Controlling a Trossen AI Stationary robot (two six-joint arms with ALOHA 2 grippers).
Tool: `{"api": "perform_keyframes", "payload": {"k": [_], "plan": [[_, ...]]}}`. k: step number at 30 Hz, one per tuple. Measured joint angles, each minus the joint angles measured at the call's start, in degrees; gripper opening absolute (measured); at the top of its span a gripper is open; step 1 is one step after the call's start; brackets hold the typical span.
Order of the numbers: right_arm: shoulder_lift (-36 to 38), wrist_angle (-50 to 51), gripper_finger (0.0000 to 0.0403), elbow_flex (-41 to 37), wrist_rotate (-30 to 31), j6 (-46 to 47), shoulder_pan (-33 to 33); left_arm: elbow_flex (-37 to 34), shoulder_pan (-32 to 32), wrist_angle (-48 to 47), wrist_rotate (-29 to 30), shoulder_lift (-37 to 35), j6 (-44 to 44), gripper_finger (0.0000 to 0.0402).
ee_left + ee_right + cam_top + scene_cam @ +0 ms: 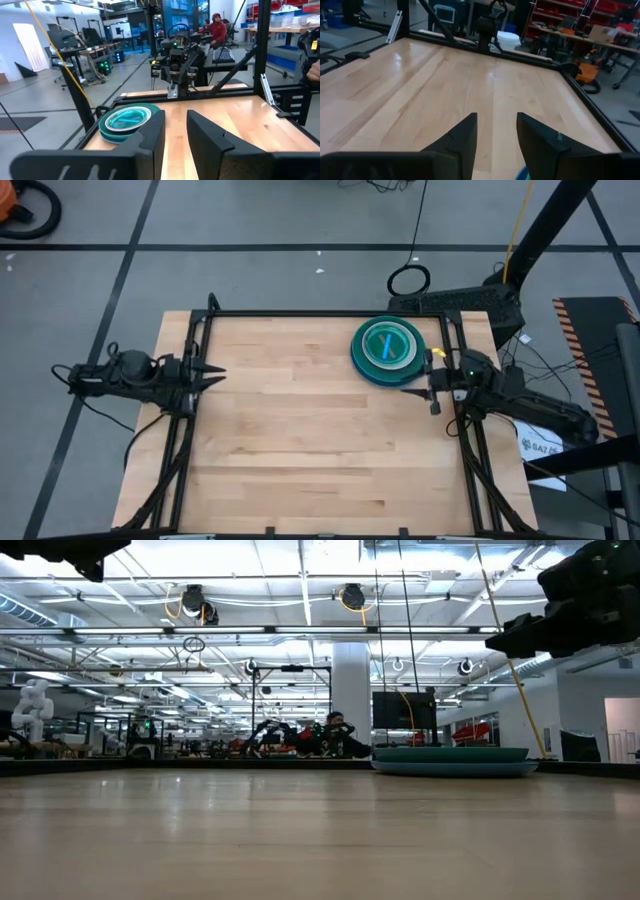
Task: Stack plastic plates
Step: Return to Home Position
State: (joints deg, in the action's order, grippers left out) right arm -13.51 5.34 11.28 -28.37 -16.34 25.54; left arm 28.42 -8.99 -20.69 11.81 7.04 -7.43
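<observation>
The plastic plates (387, 351) sit in one stack near the table's far right corner: large blue and dark teal at the bottom, small whitish and green ones on top. The stack's bottom plate rests flat on the wood, as the low view (454, 760) and left wrist view (124, 121) show. My right gripper (412, 389) hovers open just near of the stack, pointing toward the table's left. My left gripper (214, 377) waits open at the table's left edge. Both wrist views show empty fingers (175, 131) (496, 131).
A black frame rail (320, 314) runs along the table's far edge and down both sides. The wide wooden surface (300, 440) between the arms holds nothing else. People sit at benches in the room beyond (217, 27).
</observation>
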Motion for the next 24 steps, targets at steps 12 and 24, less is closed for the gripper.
{"api": "perform_keyframes", "payload": {"k": [12, 24], "plan": [[12.8, 0.8, 0.0130, -6.3, 1.6, 0.3, 1.4, -17.6, 0.0, 16.4, 4.6, -1.1, 0.5, 0.0088], [12.7, -1.4, 0.0110, -7.5, -5.1, 0.6, 2.0, -27.9, 0.1, 24.3, 3.0, -2.6, 4.6, 0.0088]]}}
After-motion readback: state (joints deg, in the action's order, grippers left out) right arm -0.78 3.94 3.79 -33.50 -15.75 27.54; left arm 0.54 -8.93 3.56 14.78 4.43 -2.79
